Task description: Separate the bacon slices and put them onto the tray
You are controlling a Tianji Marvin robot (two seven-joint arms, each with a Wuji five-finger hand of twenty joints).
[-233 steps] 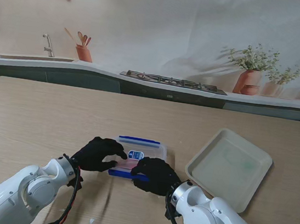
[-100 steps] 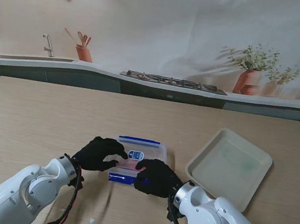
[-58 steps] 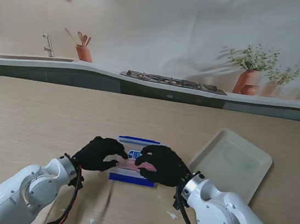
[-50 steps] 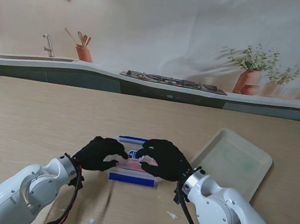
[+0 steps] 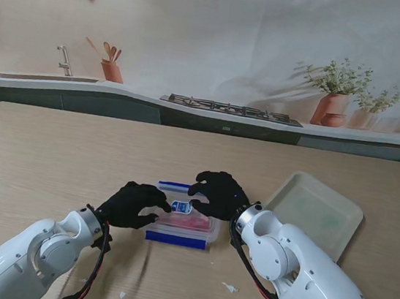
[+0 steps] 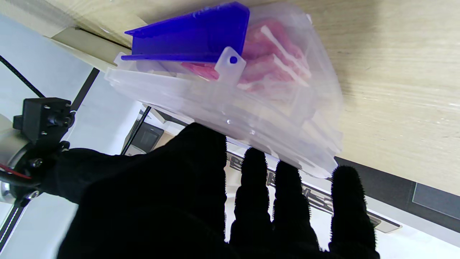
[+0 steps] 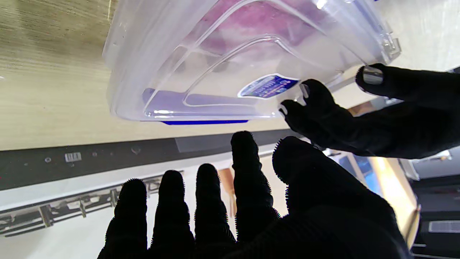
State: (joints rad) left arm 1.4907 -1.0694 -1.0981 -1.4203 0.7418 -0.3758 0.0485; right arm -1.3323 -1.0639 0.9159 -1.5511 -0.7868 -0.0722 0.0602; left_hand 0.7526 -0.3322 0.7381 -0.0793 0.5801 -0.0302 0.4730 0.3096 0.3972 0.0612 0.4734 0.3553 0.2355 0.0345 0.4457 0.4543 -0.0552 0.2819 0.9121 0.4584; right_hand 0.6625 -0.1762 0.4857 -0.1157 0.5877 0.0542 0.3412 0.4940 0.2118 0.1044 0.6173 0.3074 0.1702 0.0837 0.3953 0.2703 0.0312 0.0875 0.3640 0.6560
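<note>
L hand (image 5: 134,205) pins the bacon box (image 5: 185,220) by its 9 o'clock edge, prob. steadying it, while R hand (image 5: 218,192) hovers, fingers spread and empty, over the 12 o'clock clip; tray (image 5: 310,217) waits at 3 o'clock.

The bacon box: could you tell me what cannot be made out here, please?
- Slice count: bacon blurs behind the box wall in both wrist views.
- Far latch: right hand covers its right end in the stand view.
- Left hand grip: uncertain; fingertips only touch the lid.
</note>
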